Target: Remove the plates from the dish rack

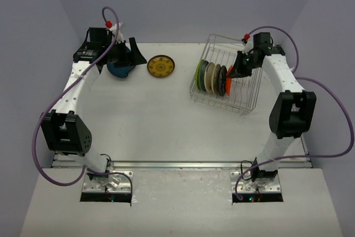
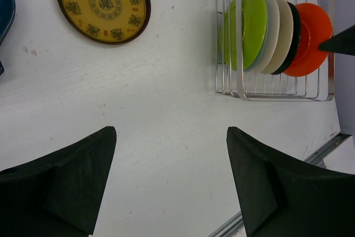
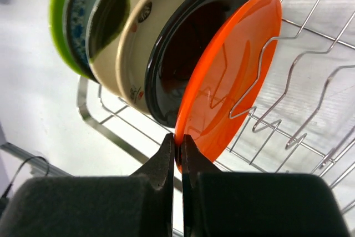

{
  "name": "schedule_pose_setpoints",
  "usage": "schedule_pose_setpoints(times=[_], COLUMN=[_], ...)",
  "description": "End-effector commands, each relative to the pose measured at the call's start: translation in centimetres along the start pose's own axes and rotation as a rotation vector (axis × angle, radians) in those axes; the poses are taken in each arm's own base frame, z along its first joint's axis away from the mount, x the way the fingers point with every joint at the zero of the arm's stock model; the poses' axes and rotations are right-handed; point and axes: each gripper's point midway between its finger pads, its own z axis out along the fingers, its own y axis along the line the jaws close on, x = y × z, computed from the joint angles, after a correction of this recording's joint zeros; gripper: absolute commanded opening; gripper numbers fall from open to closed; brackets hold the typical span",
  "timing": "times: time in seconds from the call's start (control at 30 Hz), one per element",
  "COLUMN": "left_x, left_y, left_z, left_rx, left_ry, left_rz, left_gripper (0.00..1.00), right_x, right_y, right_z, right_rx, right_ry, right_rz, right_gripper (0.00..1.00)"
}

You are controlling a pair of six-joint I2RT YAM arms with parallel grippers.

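Note:
The silver wire dish rack [image 1: 248,97] stands at the back right. Several plates stand on edge in it: lime green [image 1: 199,72], cream [image 3: 145,37], black [image 3: 191,48] and, nearest the right arm, orange [image 3: 230,76]. My right gripper [image 3: 178,140] is shut on the upper rim of the orange plate, which still stands between the dividers. A brownish-yellow patterned plate [image 1: 161,66] and a dark blue plate [image 1: 118,69] lie flat on the table at the back left. My left gripper [image 2: 171,131] is open over bare table beside the blue plate, holding nothing.
Thin upright wire dividers [image 3: 310,109] fill the rack to the right of the orange plate. The table's metal front edge [image 2: 324,149] shows in the left wrist view. Grey walls close in the table at the back and both sides.

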Motion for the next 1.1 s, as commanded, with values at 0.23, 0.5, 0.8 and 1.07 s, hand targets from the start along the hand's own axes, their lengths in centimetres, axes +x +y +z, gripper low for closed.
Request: schedule_pose_setpoints(times=[0.23, 0.5, 0.8, 1.07], left_x=[-3.3, -4.5, -1.0, 12.7], left_y=[-2.1, -5.1, -7.3, -7.0], left_z=[-1.9, -4.6, -5.0, -0.6], left_rx=[0.055, 0.14, 0.306, 0.304], left_ry=[-0.101, -0.165, -0.072, 0.254], left_rz=[0.041, 0.151, 0.229, 0.355], left_gripper=[1.0, 0.98, 0.83, 0.62], right_x=[-4.5, -1.0, 10.8, 16.7], right_y=[8.0, 13.9, 17.8, 18.4], right_z=[-13.5, -16.5, -11.6, -8.3], right_rx=[-0.348, -0.33, 0.1, 0.336], right_ry=[-0.205, -0.319, -0.519, -0.705], right_rz=[-0.111, -0.912, -2.137, -2.61], right_gripper=[0.0, 0.0, 0.0, 0.0])
